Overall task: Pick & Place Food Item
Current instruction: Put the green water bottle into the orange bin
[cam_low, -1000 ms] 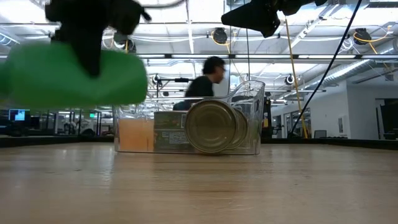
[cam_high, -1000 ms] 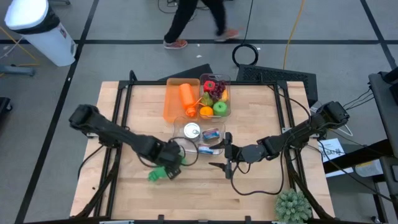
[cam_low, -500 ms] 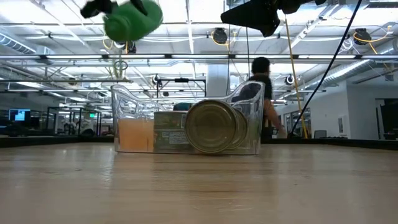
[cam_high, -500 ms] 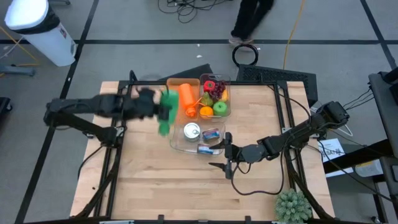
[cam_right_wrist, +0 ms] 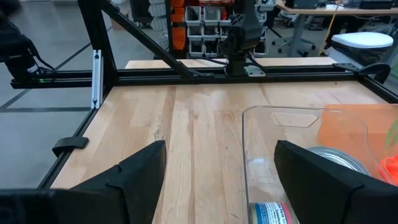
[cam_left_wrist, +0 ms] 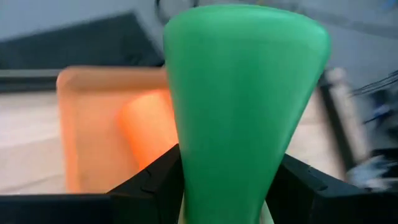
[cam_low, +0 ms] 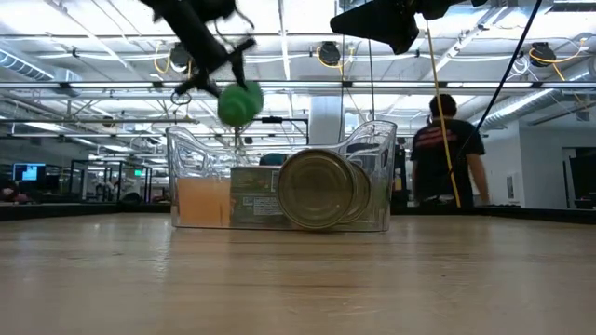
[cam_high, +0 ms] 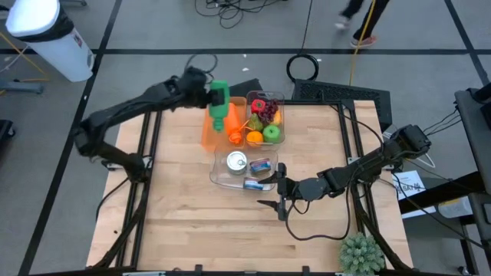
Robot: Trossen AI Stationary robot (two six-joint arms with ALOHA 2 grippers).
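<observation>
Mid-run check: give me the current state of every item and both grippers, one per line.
Green food item: held in the air over the orange tray.
Left gripper: jaws shut on the green food item.
Right gripper: jaws open, empty, beside the clear bin.
Orange tray: on the table, holds an orange item.
Fruit container: filled with fruit.
Clear bin: holds cans; two cans on their sides.

Open-plan robotics lab: exposed ceiling ducts (cam_low: 521,102), parts bins (cam_right_wrist: 208,28), taped floor (cam_high: 138,50).
</observation>
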